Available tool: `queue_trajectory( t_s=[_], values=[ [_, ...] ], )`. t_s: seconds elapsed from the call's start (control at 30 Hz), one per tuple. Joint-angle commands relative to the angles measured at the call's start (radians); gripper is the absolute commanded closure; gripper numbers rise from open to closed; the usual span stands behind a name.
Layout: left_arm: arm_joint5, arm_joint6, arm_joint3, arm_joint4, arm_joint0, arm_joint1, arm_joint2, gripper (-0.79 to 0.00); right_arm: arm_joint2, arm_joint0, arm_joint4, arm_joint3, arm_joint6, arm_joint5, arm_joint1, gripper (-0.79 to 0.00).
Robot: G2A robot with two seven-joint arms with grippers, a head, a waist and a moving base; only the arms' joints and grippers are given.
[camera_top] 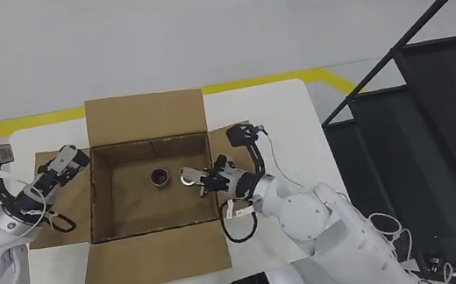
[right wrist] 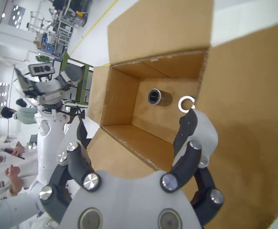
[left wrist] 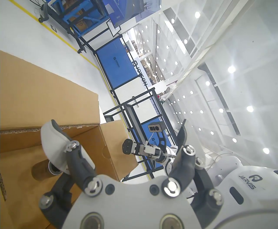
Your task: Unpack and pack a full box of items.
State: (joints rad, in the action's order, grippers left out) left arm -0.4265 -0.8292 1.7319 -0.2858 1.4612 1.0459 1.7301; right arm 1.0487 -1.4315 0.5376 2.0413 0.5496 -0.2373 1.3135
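Note:
An open cardboard box (camera_top: 116,222) stands in the middle of the white table (camera_top: 272,113). A dark cylinder (camera_top: 160,178) (right wrist: 159,98) stands upright on the box floor, partly behind a finger in the left wrist view (left wrist: 40,171). A small silver ring (right wrist: 186,104) (camera_top: 188,180) sits just past one fingertip of my right gripper (camera_top: 199,183) (right wrist: 134,123). That gripper is open, over the box's right side. I cannot tell if the ring touches the finger. My left gripper (camera_top: 72,162) (left wrist: 117,134) is open with nothing in it, at the box's left wall.
The box flaps are folded outward, one on the far side (camera_top: 144,115) and one on the near side (camera_top: 153,261). A black metal staircase (camera_top: 436,111) stands to the right of the table. Yellow floor tape (camera_top: 13,126) runs behind it.

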Motion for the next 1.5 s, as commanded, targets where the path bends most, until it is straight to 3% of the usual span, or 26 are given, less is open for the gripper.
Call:
queue_trajectory(
  t_s=[0.0,0.33,1.03,1.2,1.47],
  values=[
    [0.000,0.000,0.000,0.000,0.000,0.000,0.000,-0.785,-0.029,0.045,-0.008,-0.029,0.002,0.031,0.006,-0.785],
    [0.000,0.000,0.000,0.000,0.000,0.000,0.000,-0.785,-0.183,0.260,-0.049,-0.211,0.016,0.079,0.049,-0.785],
    [0.000,0.000,0.000,0.000,0.000,0.000,0.000,-0.785,-0.199,0.272,-0.043,-0.232,0.023,0.093,0.052,-0.785],
    [0.000,0.000,0.000,0.000,0.000,0.000,0.000,-0.785,-0.253,0.343,0.017,-0.274,0.093,0.063,0.064,-0.785],
    [0.000,0.000,0.000,0.000,0.000,0.000,0.000,-0.785,-0.377,0.473,0.172,-0.332,0.221,-0.071,0.098,-0.785]
  ],
)
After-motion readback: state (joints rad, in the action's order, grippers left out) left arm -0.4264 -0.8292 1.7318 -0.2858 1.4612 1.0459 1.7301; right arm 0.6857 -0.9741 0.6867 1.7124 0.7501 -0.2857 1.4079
